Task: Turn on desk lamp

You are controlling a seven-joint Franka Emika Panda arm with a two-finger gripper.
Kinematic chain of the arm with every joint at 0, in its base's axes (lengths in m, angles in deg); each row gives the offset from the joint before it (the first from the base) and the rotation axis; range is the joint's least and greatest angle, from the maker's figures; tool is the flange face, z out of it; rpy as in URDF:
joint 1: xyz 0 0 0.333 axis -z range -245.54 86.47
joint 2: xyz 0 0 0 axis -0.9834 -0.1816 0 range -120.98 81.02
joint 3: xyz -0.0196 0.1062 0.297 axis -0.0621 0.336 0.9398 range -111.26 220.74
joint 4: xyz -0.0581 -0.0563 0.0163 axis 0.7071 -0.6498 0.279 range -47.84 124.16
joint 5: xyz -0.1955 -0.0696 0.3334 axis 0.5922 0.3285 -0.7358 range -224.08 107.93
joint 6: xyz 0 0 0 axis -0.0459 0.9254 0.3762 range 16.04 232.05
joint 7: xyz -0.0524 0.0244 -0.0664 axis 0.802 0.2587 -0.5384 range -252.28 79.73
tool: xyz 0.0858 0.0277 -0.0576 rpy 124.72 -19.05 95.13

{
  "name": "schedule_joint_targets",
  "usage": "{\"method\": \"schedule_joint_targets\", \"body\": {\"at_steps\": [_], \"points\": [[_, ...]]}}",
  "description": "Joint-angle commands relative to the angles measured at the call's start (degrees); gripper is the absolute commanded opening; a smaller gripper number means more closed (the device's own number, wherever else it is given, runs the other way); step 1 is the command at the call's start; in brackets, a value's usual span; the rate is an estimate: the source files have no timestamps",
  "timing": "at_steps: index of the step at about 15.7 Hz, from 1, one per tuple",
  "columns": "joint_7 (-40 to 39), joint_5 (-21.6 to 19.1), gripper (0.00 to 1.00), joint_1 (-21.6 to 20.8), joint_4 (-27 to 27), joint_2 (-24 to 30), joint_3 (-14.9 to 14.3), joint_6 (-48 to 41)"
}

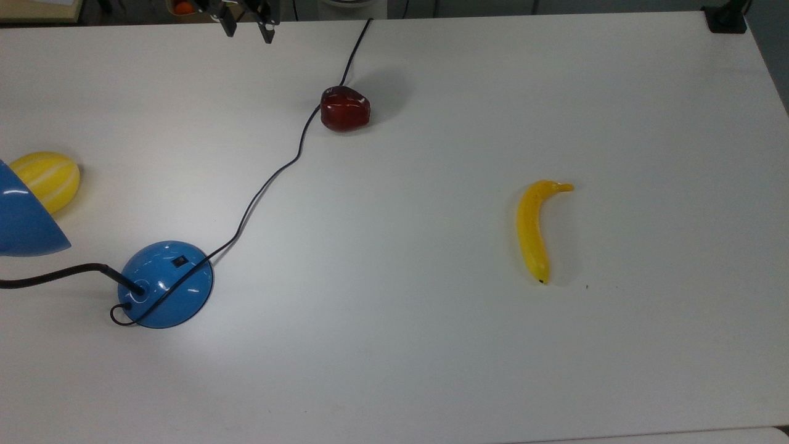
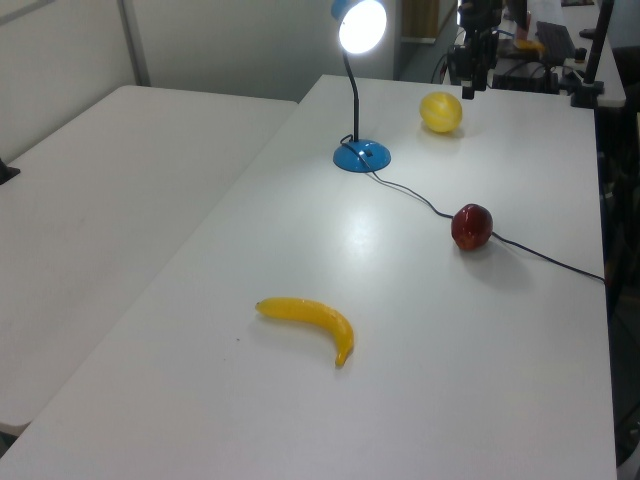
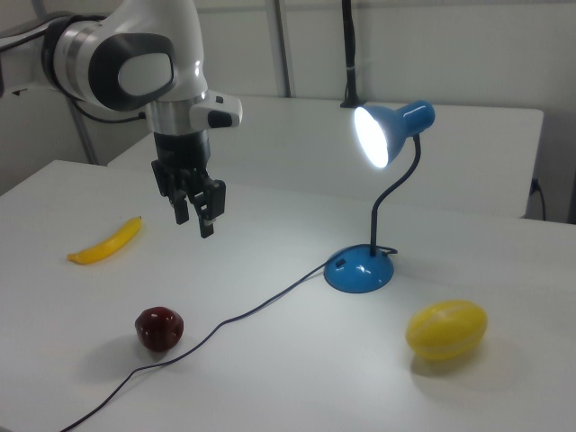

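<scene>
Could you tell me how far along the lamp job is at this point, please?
It looks done: the desk lamp glows brightly inside its shade. Nothing is in hand; the gripper is open and empty, hanging above the table, well clear of the lamp's base. Nothing visible is left to do except perhaps parking the arm.

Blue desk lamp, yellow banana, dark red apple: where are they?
Blue desk lamp [image 3: 359,270], right view, domed base.
Yellow banana [image 1: 531,232], top view, middle.
Dark red apple [image 2: 471,226], left view, centre.
</scene>
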Motion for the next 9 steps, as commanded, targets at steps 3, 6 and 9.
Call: {"method": "schedule_joint_targets", "body": {"at_steps": [3,6,9], "points": [[-4.1,0.7,1.00,1.1,-0.8,1.0,-0.5,-3.1],[-4.0,0.8,1.00,0.4,-1.4,1.0,-0.8,-4.5],[-3.6,0.9,1.00,0.2,-1.5,1.2,-1.1,-4.7]]}}
